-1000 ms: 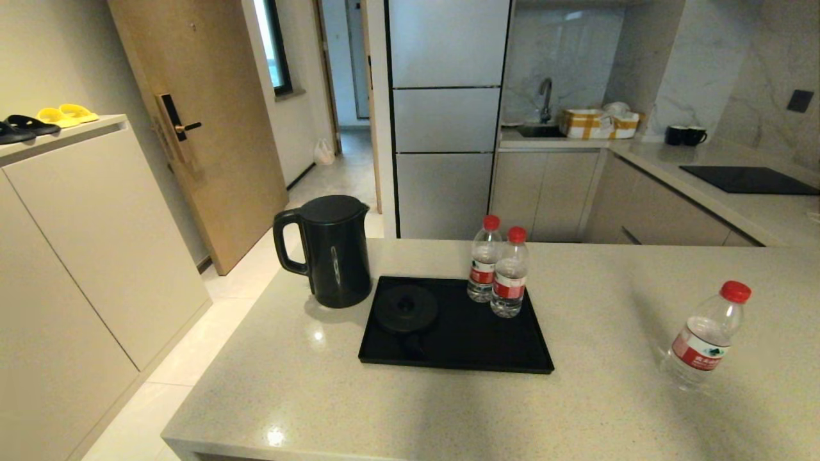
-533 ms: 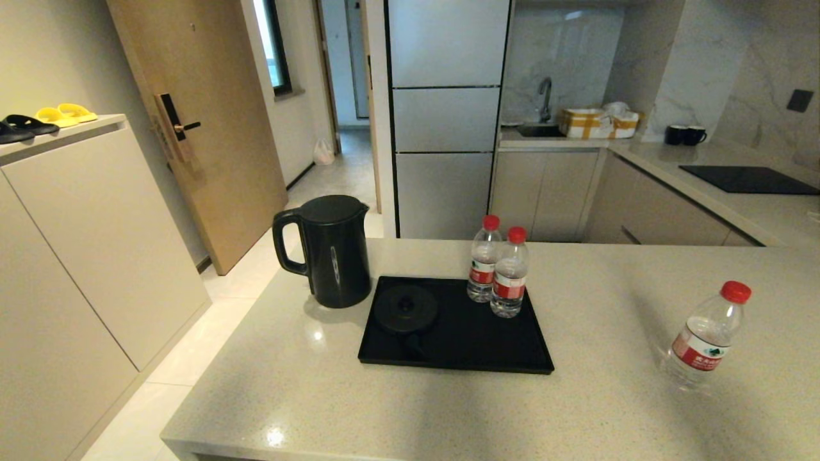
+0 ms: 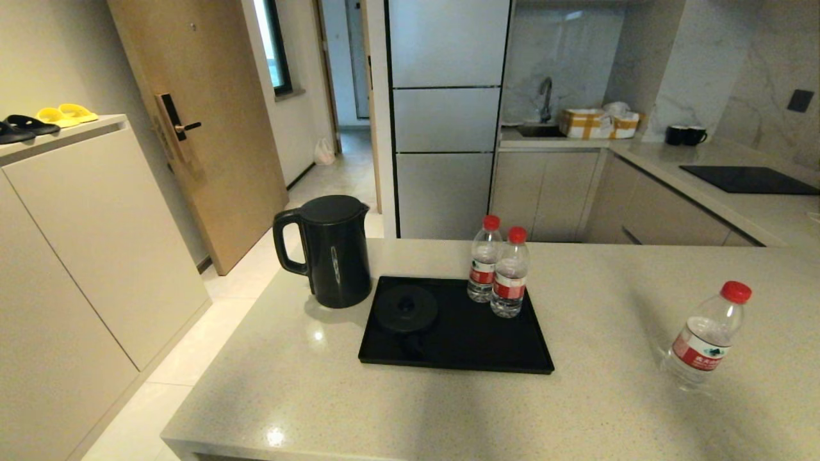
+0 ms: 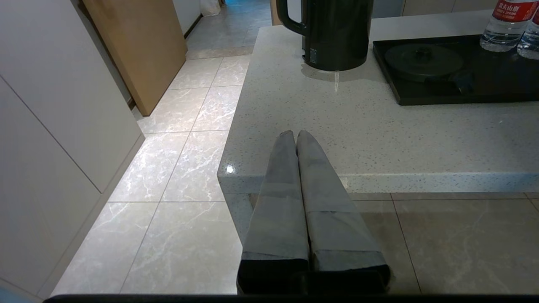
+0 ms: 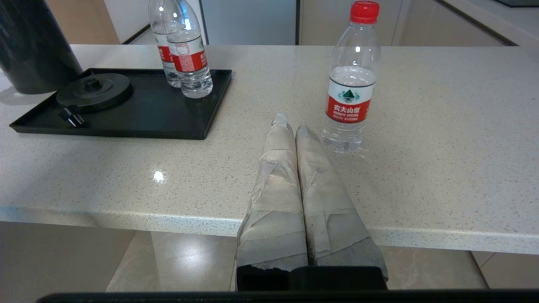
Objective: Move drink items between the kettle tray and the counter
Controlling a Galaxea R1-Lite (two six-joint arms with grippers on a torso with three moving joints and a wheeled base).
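Note:
The black kettle [image 3: 333, 251] stands on the beige counter [image 3: 576, 397] just left of the black kettle tray [image 3: 480, 346], off its round base [image 3: 406, 308]. Two red-capped water bottles [image 3: 501, 269] stand together at the tray's far right corner. A third bottle [image 3: 705, 339] stands alone on the counter at the right. Neither arm shows in the head view. My left gripper [image 4: 293, 135] is shut and empty, held before the counter's near left corner. My right gripper [image 5: 290, 126] is shut and empty, over the counter's front edge just short of the lone bottle [image 5: 350, 84].
Behind the counter lies a grey worktop with a sink, a black hob [image 3: 746, 179], two black mugs [image 3: 684, 135] and a yellow-and-white box [image 3: 599, 123]. A wooden door [image 3: 198, 128] and a low cabinet [image 3: 83, 243] stand to the left across the tiled floor.

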